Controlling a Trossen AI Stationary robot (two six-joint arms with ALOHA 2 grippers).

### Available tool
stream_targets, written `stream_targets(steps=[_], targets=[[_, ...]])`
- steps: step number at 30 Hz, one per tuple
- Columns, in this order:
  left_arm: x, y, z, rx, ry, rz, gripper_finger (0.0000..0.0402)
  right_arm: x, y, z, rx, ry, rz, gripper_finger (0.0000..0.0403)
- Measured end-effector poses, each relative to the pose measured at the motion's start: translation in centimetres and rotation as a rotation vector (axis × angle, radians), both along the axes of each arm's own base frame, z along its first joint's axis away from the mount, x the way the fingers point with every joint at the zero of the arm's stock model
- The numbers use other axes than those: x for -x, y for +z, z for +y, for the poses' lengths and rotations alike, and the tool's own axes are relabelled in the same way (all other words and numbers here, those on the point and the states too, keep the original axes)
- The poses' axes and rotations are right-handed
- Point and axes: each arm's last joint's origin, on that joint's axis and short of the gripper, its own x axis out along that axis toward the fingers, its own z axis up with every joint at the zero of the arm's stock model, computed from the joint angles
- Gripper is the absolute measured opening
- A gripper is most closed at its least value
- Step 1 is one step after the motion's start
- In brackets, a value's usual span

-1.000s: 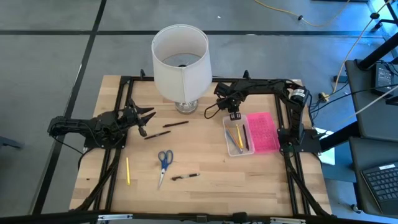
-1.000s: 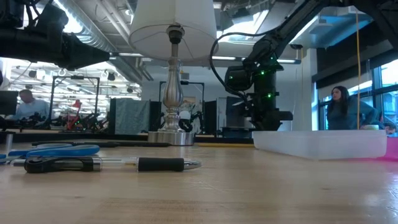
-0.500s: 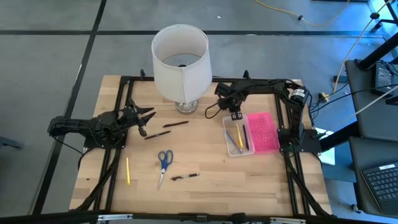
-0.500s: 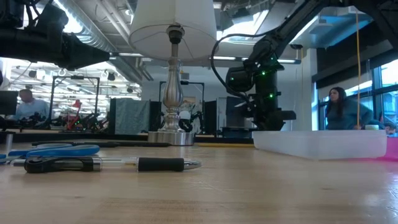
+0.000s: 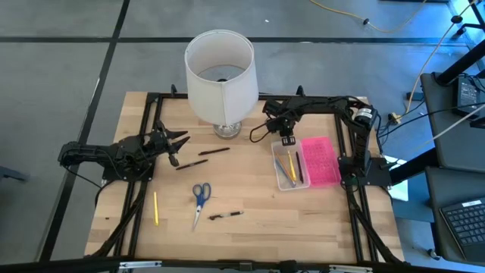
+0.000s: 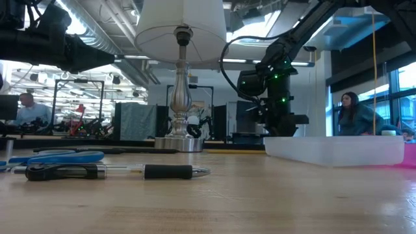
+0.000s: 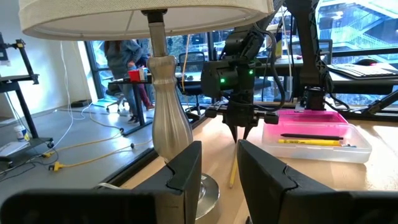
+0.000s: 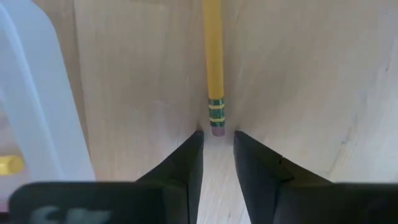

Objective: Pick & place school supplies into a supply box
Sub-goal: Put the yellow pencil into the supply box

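Barely anything moved: your right gripper point(image 8: 217, 142) still hovers, fingers slightly parted and holding nothing, over the thin yellow pencil point(image 8: 212, 56) beside the clear plastic box point(image 5: 277, 171), so that pick is still to do. The left gripper point(image 5: 176, 144) waits released at the left.

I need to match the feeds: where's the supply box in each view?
High: supply box right of centre, pink lid alongside, next to the right gripper.
Low: clear tray at the right, in front of that gripper.
Left wrist: on the table beside that gripper.
Right wrist: only its clear wall, beside the fingers.
Shared landmark: the right gripper.
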Motion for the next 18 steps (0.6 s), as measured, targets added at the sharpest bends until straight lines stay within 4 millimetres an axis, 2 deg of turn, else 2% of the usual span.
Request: stream_targets(steps=[18], targets=[[0.00,0.00,0.00,0.000,0.000,0.000,0.0098,-0.09,0.00,0.04,-0.004,0.001,-0.012,0.0097]])
